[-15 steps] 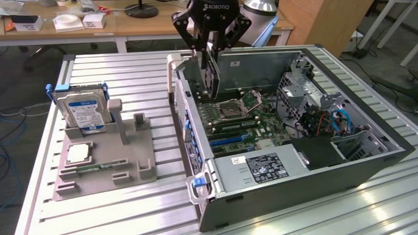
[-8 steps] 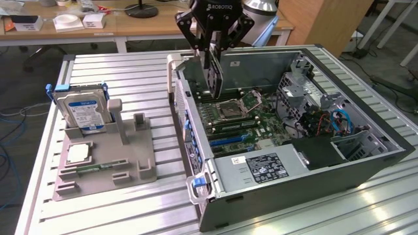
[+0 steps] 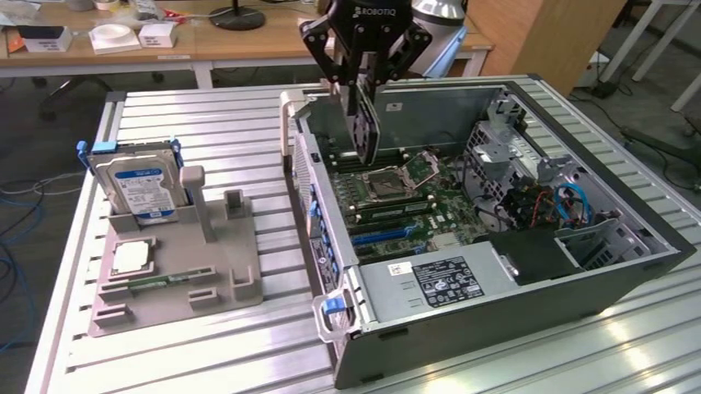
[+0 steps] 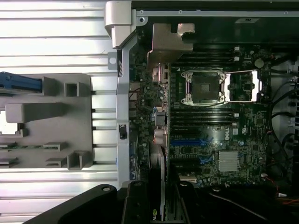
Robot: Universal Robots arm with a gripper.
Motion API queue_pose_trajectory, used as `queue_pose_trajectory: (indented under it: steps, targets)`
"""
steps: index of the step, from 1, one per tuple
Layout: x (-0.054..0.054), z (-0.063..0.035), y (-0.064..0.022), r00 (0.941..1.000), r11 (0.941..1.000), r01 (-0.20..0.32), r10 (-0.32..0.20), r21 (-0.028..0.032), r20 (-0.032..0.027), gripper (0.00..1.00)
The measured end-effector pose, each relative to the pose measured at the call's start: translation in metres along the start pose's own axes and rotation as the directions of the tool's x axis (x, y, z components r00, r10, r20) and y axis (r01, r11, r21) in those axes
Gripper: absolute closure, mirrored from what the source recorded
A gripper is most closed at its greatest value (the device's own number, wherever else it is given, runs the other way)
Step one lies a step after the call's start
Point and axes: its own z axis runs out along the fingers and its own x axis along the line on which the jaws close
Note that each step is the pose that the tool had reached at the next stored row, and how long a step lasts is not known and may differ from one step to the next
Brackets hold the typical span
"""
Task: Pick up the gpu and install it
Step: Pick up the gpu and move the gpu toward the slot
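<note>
Clamping the gpu (image 3: pixel 365 131) on edge in the ROBOTIQ-marked gripper (image 3: pixel 367 82), hanging it over the open computer case (image 3: pixel 493 320), above the Dell-branded motherboard (image 4: pixel 247 140); standing well apart, blue-white-labelled hard drive (image 3: pixel 140 185) in grey holder (image 3: pixel 219 279).
</note>
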Motion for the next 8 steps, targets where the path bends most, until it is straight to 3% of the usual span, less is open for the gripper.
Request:
queue_pose_trajectory:
  steps: [7,8]
  targets:
    - [-0.005,0.0,0.0002,1.0,0.9998,0.0,0.0,0.021,0.0007,0.74]
    - [-0.0065,0.0,0.0002,1.0,0.9996,0.0,0.0,0.0269,0.0008,0.74]
